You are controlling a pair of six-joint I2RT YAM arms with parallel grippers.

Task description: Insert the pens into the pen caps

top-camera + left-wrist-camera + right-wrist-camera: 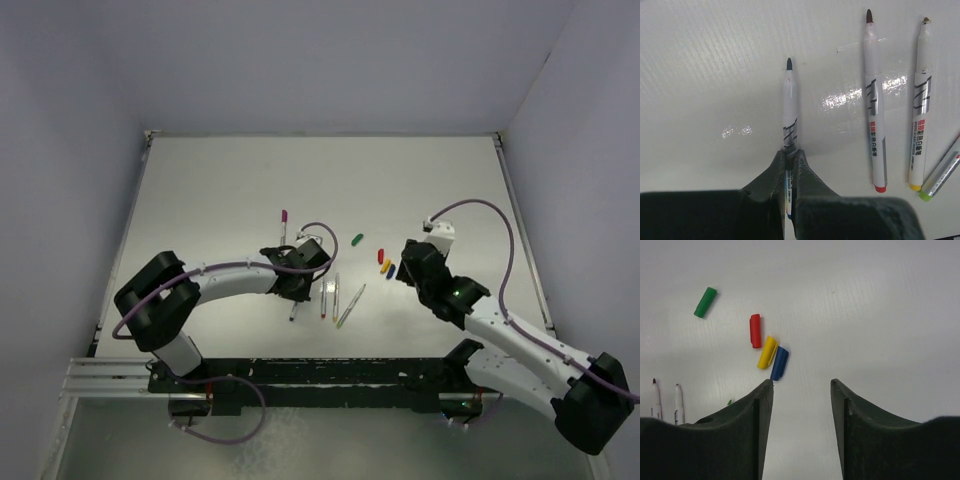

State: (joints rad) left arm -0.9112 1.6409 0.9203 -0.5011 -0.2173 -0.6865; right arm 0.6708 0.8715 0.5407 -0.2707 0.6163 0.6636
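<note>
From above, the left gripper (294,292) is clamped on the held pen (293,312), just left of the red-ended pen (324,300), which lies loose on the desk (220,190). The yellow-ended pen (335,294) is at the red-ended pen's right side and the green-ended pen (350,307) is just past that, slanted. Beyond the red-ended pen and a little left lies the purple-capped pen (284,226), apparently the one pairing already made. To its right and nearer the front sit the green cap (358,239), red cap (380,254), yellow cap (383,266) and blue cap (390,271), with the right gripper (400,272) just beside the blue one. In the left wrist view the jaws are closed on the rear of the held pen (790,110), its dark tip bare and pointing away. The red-ended pen (875,125) lies parallel to its right, then the yellow-ended pen (920,115) and a corner of the green-ended pen (942,175), all uncapped. I cannot tell whether the held pen is lifted or resting on the desk. In the right wrist view the jaws of the right gripper (801,390) stand open with nothing between them. The blue cap (779,363) lies just off one fingertip, touching the yellow cap (767,352). The red cap (755,330) is close by and the green cap (705,302) lies apart. All four lie well to the right of two bare pen tips at the lower left, one of which is probably the red-ended pen. As I judge it, one pen of five is done, four caps and four pens remain, and the blue cap looks next.
</note>
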